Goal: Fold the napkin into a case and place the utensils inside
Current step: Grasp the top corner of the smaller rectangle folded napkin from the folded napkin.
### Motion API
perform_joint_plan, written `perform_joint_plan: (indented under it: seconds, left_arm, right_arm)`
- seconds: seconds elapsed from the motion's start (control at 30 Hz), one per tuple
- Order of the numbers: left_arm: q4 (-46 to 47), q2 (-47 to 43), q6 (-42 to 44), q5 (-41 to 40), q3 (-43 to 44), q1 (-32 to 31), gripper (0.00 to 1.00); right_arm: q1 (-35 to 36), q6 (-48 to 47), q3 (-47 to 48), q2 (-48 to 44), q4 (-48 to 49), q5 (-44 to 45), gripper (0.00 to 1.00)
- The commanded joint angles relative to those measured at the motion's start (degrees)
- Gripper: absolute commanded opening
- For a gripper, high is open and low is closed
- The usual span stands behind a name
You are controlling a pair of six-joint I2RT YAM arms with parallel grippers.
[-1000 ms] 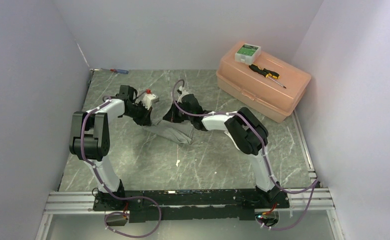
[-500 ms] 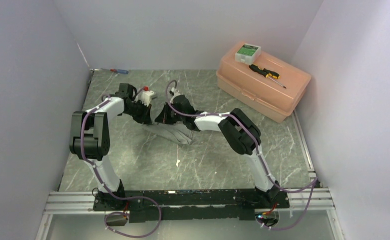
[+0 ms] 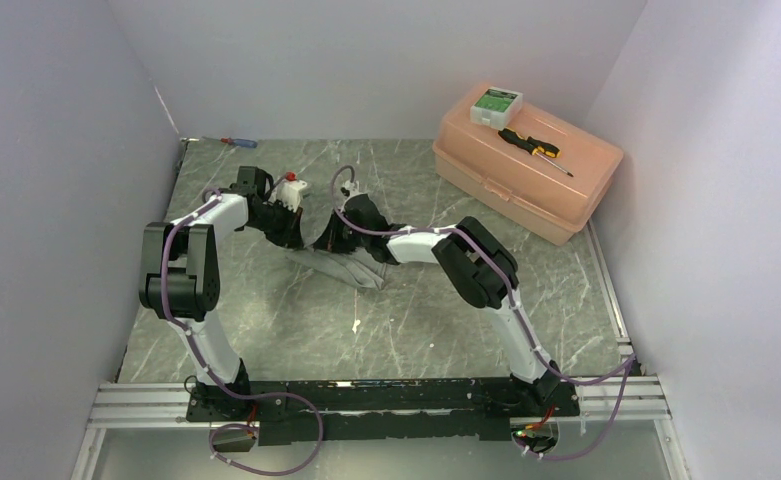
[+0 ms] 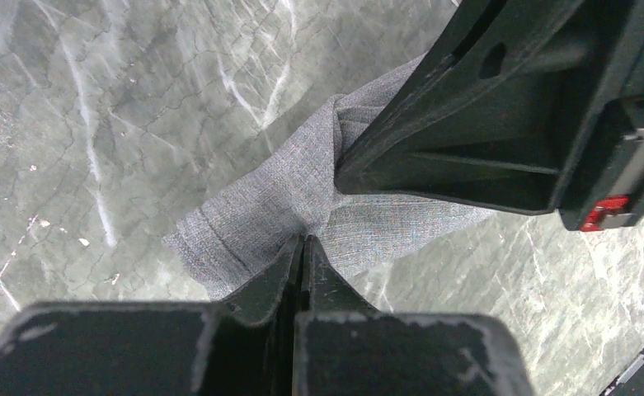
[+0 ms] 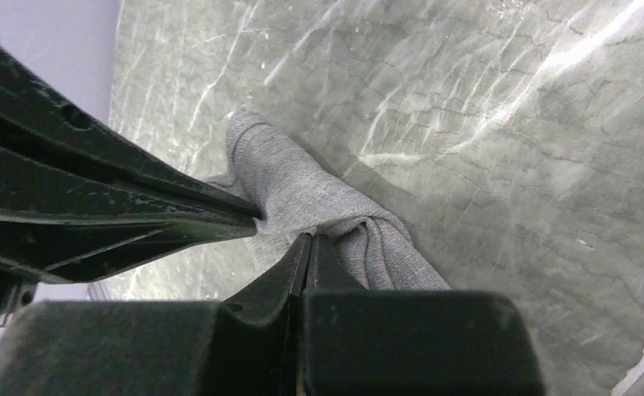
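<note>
Now: grey napkin [image 3: 354, 264], bunched on tabletop [image 3: 296, 330].
Clamped on its ten o'clock end: left tool [image 4: 303, 241]. Right tool: shut, empty, close by.

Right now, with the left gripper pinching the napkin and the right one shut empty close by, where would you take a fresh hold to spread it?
Likely the loose hemmed end of the napkin, coming down from above on the near side. The left gripper is shut on it, the right gripper shut empty close by, so it hangs bunched; that end trails free toward the table.
</note>
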Motion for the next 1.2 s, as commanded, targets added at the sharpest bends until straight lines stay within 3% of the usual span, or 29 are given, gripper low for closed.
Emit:
perform_joint_plan:
  seconds: [0.0, 0.53, 0.73, 0.97, 1.07, 1.17]
  left_arm:
    - [-0.7, -1.65, -1.91, 2.53, 1.51, 0.51, 0.03]
    - [-0.35, -3.77, 0.85, 8.0, -1.9, 0.85, 0.03]
    - [-1.74, -1.38, 8.08, 2.33, -2.63, -0.14, 0.03]
    - [0.45, -0.57, 8.74, -2.15, -4.23, -0.16, 0.03]
    - [0.93, -0.47, 8.2, -2.93, -4.43, -0.15, 0.03]
    - [0.93, -0.11, 7.5, -3.43, -4.05, -0.14, 0.03]
  right_arm:
    - [0.9, -1.43, 3.09, 2.53, -0.48, 1.66, 0.0]
    - [1.09, 1.23, 4.28, 5.66, 2.9, 9.51, 0.0]
    - [0.57, 4.75, -0.07, 3.61, 15.94, 5.73, 0.0]
    - [-0.82, 7.13, -7.69, -2.16, 26.65, 1.1, 0.0]
    - [-1.46, 4.97, -11.29, -6.68, 25.66, 1.06, 0.0]
    - [-0.54, -3.3, -11.65, -12.01, 17.38, 1.32, 0.0]
